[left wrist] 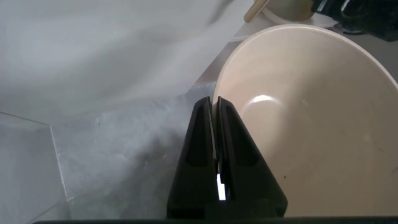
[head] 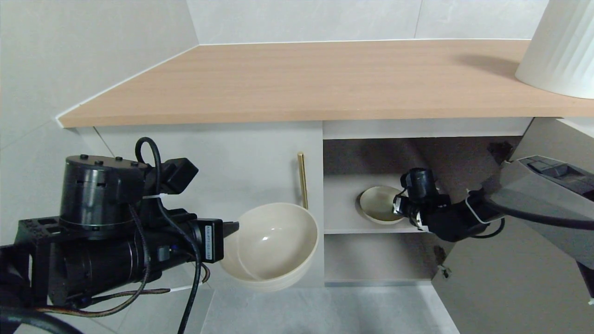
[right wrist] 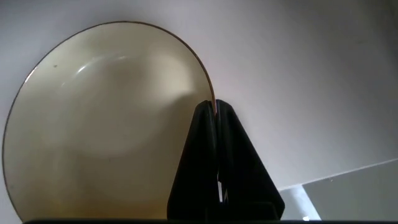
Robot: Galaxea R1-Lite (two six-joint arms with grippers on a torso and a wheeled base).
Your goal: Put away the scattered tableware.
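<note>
A large cream bowl (head: 274, 246) hangs in the air in front of the shut left cabinet door, held by its rim in my left gripper (head: 232, 228), which is shut on it. The left wrist view has that rim pinched between the black fingers (left wrist: 202, 134) with the cream bowl (left wrist: 311, 118) beyond. Inside the open right cabinet, a smaller cream bowl (head: 378, 204) rests on the shelf (head: 341, 222). My right gripper (head: 400, 206) is shut on its rim, and the smaller bowl (right wrist: 106, 118) is seen close up with the fingers (right wrist: 230, 143) clamping its edge.
A wooden countertop (head: 315, 79) runs above the cabinet, with a white ribbed container (head: 564, 46) at its far right. A brass handle (head: 302, 178) is on the shut left door. The open right door (head: 510, 260) swings out beside my right arm. Grey floor lies below.
</note>
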